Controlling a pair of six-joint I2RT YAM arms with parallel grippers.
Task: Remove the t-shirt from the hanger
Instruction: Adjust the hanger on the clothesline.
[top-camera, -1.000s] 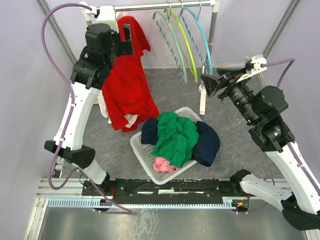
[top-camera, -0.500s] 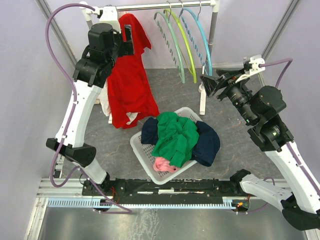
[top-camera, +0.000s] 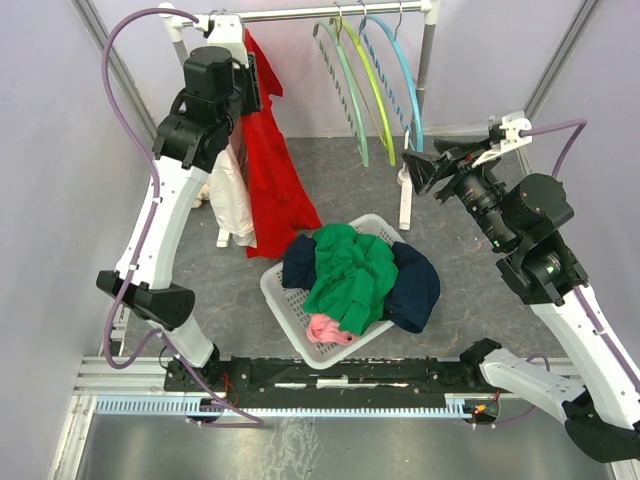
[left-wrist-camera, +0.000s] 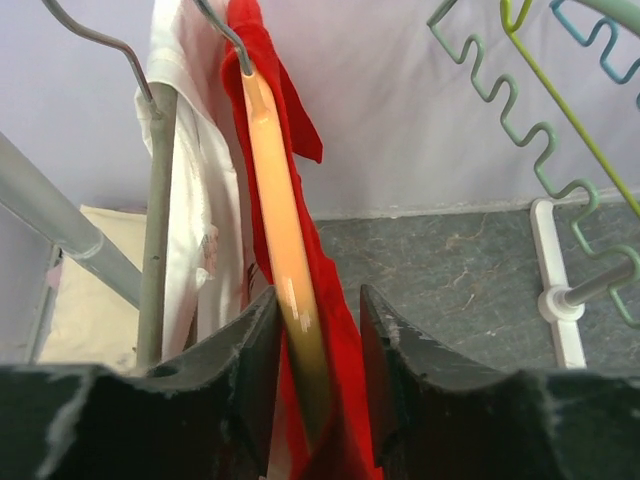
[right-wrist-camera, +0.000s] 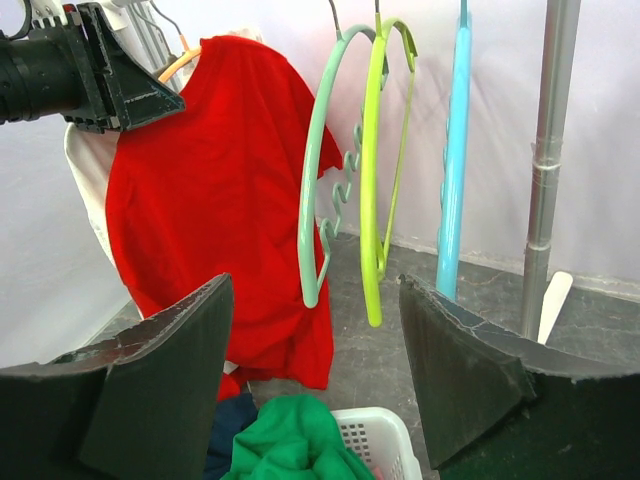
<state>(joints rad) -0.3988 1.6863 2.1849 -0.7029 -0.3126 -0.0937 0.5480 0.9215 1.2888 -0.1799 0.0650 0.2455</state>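
The red t-shirt (top-camera: 270, 190) hangs on an orange hanger (left-wrist-camera: 272, 170) at the left end of the rail (top-camera: 330, 12), turned almost edge-on to the top camera. My left gripper (top-camera: 255, 80) is at the hanger's shoulder. In the left wrist view its jaws (left-wrist-camera: 318, 300) are partly open, closing around the hanger arm and the red cloth (left-wrist-camera: 338, 320) draped over it. My right gripper (top-camera: 415, 170) hovers to the right of the rack, open and holding nothing (right-wrist-camera: 315, 350). It faces the t-shirt (right-wrist-camera: 220, 200) from a distance.
A white garment (top-camera: 232, 190) hangs just left of the red one. Mint (top-camera: 345, 90), yellow-green (top-camera: 372, 90) and blue (top-camera: 405, 85) bare hangers hang on the rail's right part. A white basket (top-camera: 285, 300) heaped with green, navy and pink clothes sits below. The rack post (top-camera: 425, 70) stands at right.
My left gripper has moved slightly right onto the hanger's shoulder and its jaws have narrowed round it. The red t-shirt has swung edge-on, uncovering the white garment. The right arm is still.
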